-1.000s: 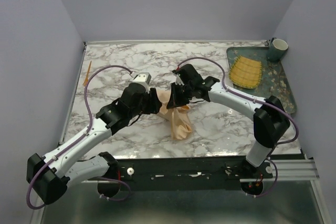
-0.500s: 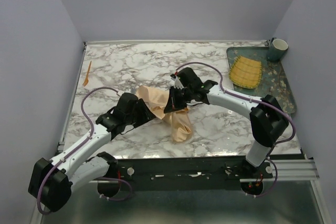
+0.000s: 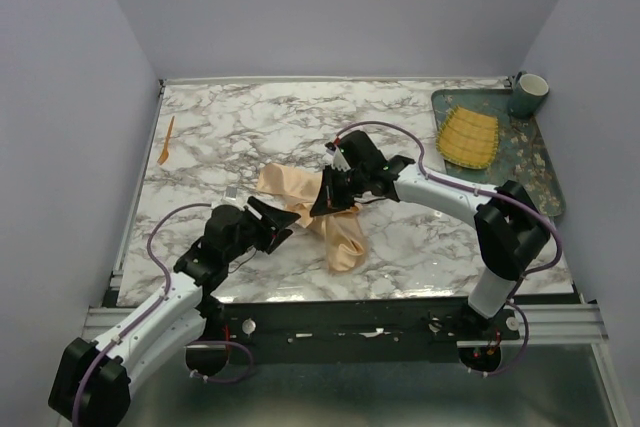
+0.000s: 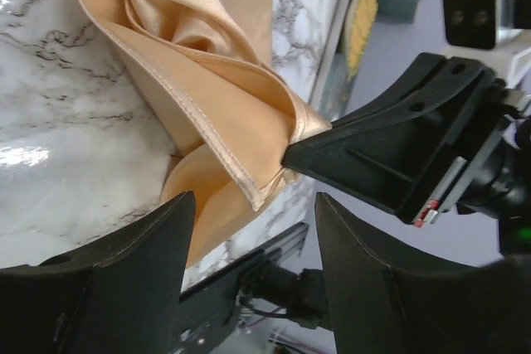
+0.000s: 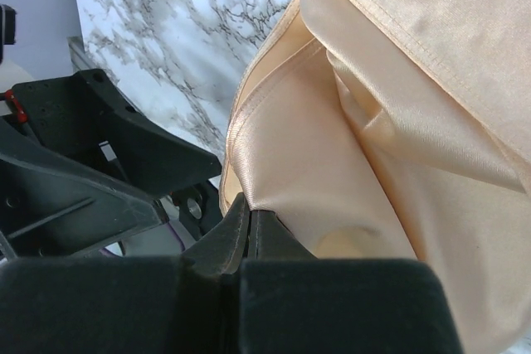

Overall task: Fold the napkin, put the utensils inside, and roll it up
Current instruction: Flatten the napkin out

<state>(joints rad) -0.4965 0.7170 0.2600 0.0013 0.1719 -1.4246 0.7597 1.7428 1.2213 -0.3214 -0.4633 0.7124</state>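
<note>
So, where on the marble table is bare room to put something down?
The far strip of the white marble tabletop, between the thin orange utensil and the speckled green tray, is bare. So is the near-right patch between the peach-orange cloth napkin and the right arm. The middle is crowded: the right gripper and left gripper meet at the napkin.

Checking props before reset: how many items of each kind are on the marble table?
Cloths: 2 (peach napkin, yellow checked cloth)
Trays: 1 (tray)
Mugs: 1 (mug)
Utensils: 1 (orange utensil)
Total: 5
</note>
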